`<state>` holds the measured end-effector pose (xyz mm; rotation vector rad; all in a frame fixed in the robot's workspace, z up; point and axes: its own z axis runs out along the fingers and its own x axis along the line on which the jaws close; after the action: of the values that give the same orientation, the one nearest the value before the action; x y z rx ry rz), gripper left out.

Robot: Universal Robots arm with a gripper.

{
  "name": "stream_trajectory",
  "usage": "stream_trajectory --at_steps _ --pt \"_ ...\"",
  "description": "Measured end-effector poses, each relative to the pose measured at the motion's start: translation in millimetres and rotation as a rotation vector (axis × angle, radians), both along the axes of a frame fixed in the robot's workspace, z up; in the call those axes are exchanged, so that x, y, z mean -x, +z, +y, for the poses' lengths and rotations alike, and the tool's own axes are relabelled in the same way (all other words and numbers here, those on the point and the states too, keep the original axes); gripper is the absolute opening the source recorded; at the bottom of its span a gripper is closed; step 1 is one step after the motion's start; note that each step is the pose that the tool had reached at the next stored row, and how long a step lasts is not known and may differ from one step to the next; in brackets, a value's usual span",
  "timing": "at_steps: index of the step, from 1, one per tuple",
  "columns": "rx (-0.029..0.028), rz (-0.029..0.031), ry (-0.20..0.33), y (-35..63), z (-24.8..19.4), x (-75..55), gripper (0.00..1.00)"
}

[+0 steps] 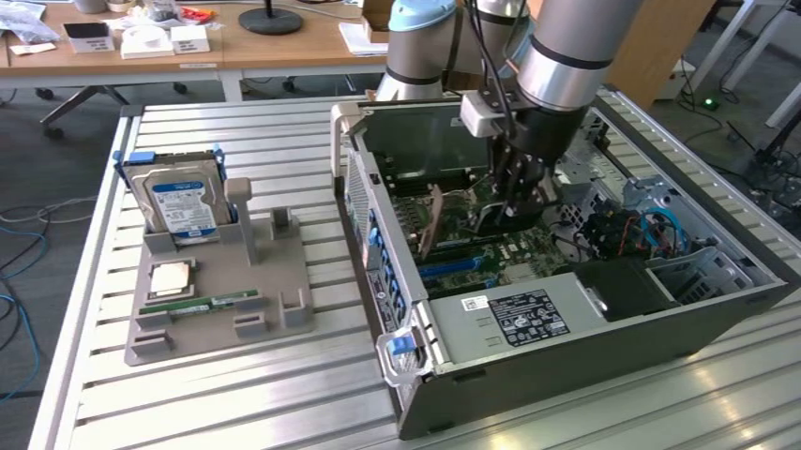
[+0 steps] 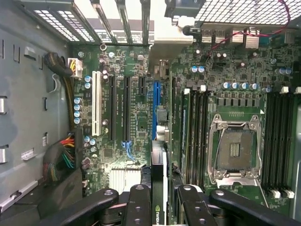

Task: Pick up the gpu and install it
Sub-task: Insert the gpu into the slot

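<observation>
The slatted worktop is carrying an open computer case. At nine o'clock from the case in the exterior view, a grey fixture is holding a hard drive upright. The arm is reaching down into the case from its twelve o'clock side, over the motherboard. The jaws are letting go of the gpu's two faces, and the card is standing on edge between them, inside the case, and is lying in line with the blue slot. Whether its lower edge is touching that slot I cannot tell. This is looking like the seating step. Doing it well is depending on holding the card upright, running its connector edge parallel to the slot, aiming its bracket end at the rear slot openings, and pressing straight down evenly rather than rocking or twisting.
</observation>
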<state>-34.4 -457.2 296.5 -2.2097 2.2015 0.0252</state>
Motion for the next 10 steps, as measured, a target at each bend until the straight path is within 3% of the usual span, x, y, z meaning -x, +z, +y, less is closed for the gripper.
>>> stream_trajectory --at_steps 10 --pt "0.0001 0.0001 0.0 -3.8 0.0 7.5 0.27"
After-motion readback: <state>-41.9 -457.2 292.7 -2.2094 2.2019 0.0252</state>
